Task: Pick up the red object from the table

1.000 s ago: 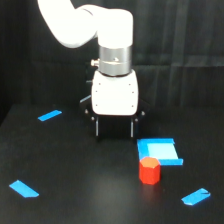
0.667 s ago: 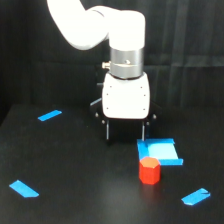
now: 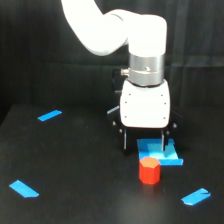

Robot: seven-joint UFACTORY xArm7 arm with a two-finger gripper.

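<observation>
The red object (image 3: 149, 170) is a small stubby red-orange block standing on the black table (image 3: 75, 165), toward the exterior view's right front. My gripper (image 3: 144, 145) hangs from a white arm just behind and above it, fingers pointing down. The two dark fingers (image 3: 122, 140) are spread apart with nothing between them, so it is open. The block sits in front of the gap between the fingers, apart from them. A flat blue square piece (image 3: 160, 152) lies right behind the block, partly hidden by the right finger.
Blue tape strips lie on the table: one at the back left (image 3: 49, 115), one at the front left (image 3: 24, 188), one at the front right (image 3: 195, 196). A black curtain closes off the back.
The arm has moved toward the exterior view's right and closer to the camera, bringing the open gripper from left of the red object to just behind it. The block has not moved.
</observation>
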